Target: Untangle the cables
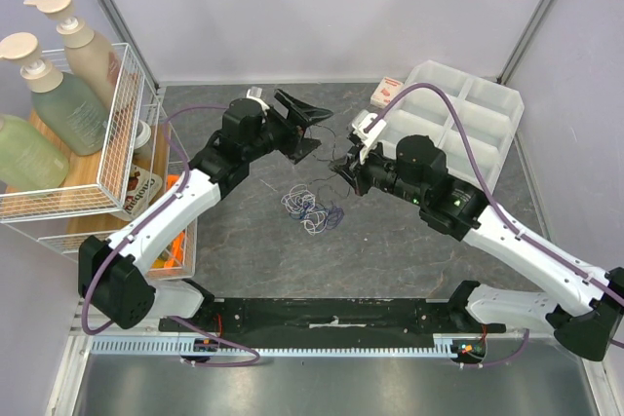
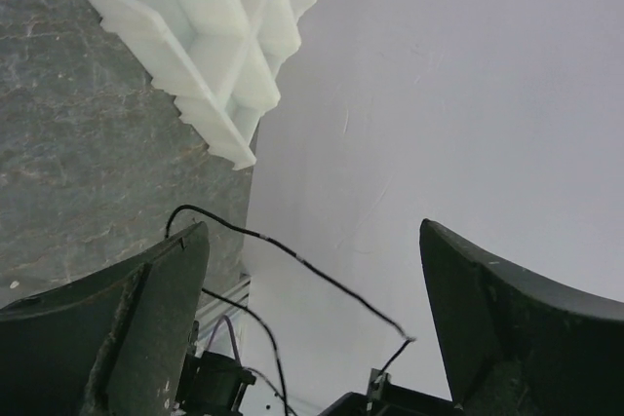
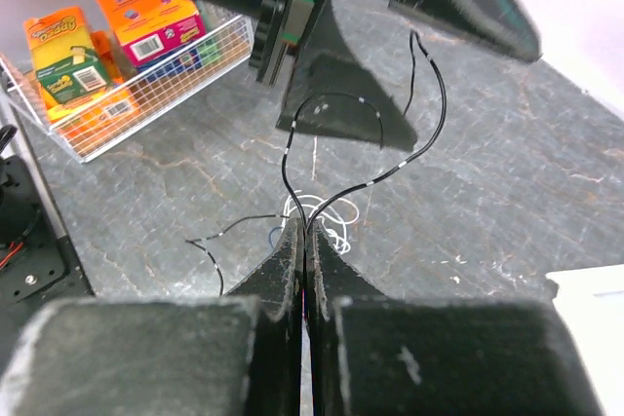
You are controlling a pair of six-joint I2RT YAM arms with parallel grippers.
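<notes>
The cables lie partly in a small tangle of white and dark blue curls (image 1: 310, 208) on the grey table between the arms. One black cable (image 3: 429, 124) hangs in the air, and my right gripper (image 3: 306, 231) is shut on it, both strands leaving its tips. The same black cable (image 2: 331, 280) runs slack through the gap of my left gripper (image 2: 314, 231), touching neither of the wide-open fingers (image 2: 146, 328). From above, the left gripper (image 1: 325, 133) hangs just left of the right gripper (image 1: 337, 170), both above the tangle. The white curls (image 3: 327, 209) show just past the right fingertips.
A white compartment tray (image 1: 458, 114) stands at the back right, with a small pink box (image 1: 388, 93) beside it. At the left is a wire rack (image 1: 122, 133) with pump bottles (image 1: 58, 104), and a lower basket of orange boxes (image 3: 127, 56).
</notes>
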